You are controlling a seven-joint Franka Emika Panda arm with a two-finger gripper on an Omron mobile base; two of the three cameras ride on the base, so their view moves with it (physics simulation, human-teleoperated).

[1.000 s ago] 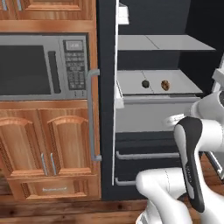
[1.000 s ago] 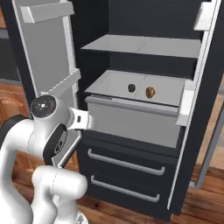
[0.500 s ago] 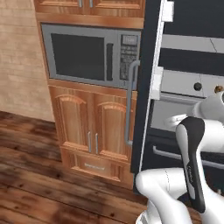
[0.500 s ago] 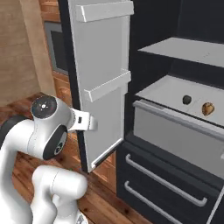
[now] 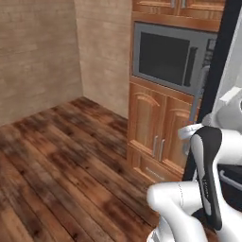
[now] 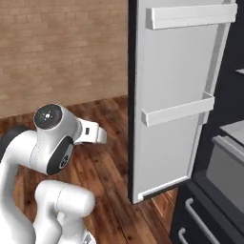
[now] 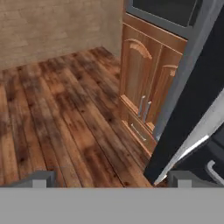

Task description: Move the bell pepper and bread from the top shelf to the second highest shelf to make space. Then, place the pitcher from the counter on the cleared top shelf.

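1. The fridge interior is cut off at the right edge of the right base view; a grey drawer front (image 6: pixel 228 167) shows there, only the corners of its shelves visible.
2. The open fridge door (image 6: pixel 178 95) carries 2 white door racks (image 6: pixel 177 110).
3. The gripper (image 7: pixel 111 179) is released: 2 finger tips stand wide apart, nothing between them, above the wooden floor (image 7: pixel 57 113).
4. The microwave (image 5: pixel 170 59) sits over reddish cabinets (image 5: pixel 158 137); the door's dark edge covers its right side.
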